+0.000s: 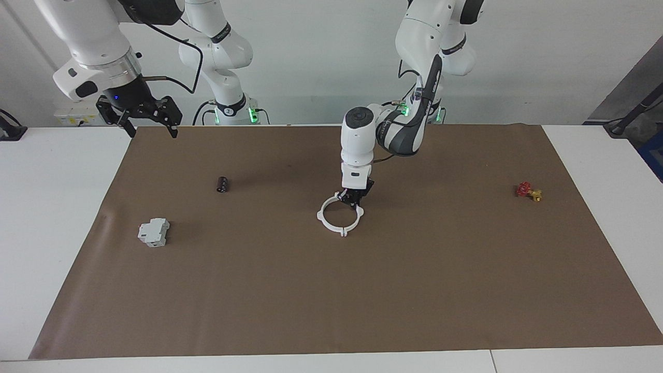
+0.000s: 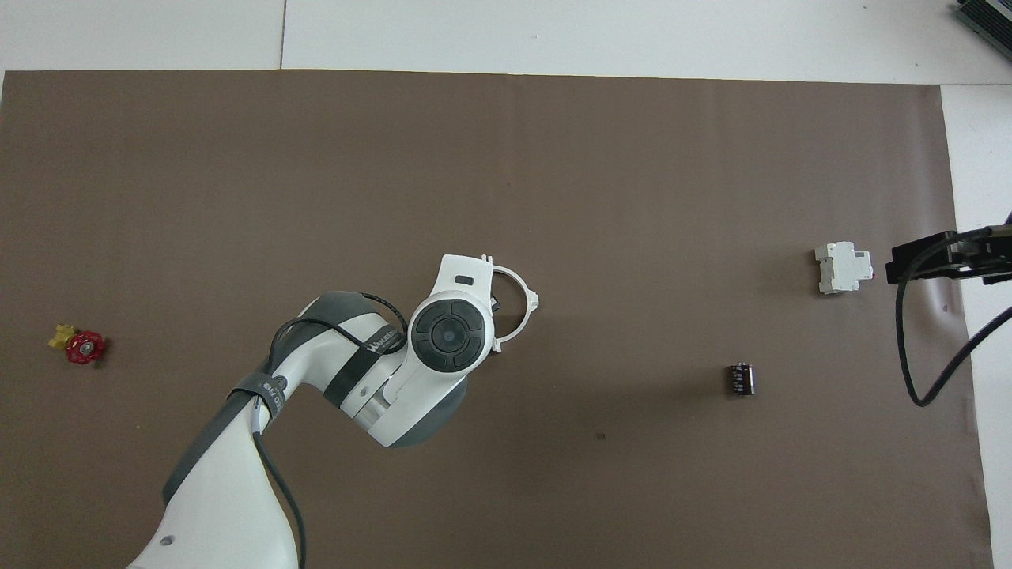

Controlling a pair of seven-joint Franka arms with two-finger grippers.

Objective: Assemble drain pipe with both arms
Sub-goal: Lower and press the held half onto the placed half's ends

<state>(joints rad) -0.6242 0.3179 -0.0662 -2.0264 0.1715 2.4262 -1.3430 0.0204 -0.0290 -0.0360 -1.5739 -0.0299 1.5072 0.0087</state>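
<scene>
White plastic, the drain pipe [image 1: 339, 216] reads in the facing view as a closed, tabbed ring at the middle of the brown mat [image 1: 331, 290]; the left gripper [image 1: 354, 200] comes down on the part of its rim nearer the robots, fingers clenched on that rim; whether the ring rests on the mat or hangs just off it cannot be told. From overhead, the left arm's wrist covers the gripper and about half of the ring, so only one arc of the drain pipe [image 2: 523, 304] shows past the wrist housing; the grip itself can be read from the facing view alone.

The right gripper [image 1: 146, 118] waits high over the mat's side edge at the right arm's end of the table, its fingers spread and holding nothing; the facing view shows both fingers plainly, while overhead only a dark piece of the right gripper [image 2: 945, 257] and a looping cable enter at the frame's edge.

A grey-white boxy block [image 1: 153, 232] lies toward the right arm's end; a small dark cylinder [image 1: 222, 184] lies nearer the robots than the block, between it and the ring; a red-and-yellow valve [image 1: 528, 191] sits well apart toward the left arm's end; overhead, the block [image 2: 843, 267] appears just beside the right gripper's tip, though the facing view shows that gripper raised well above the table.
</scene>
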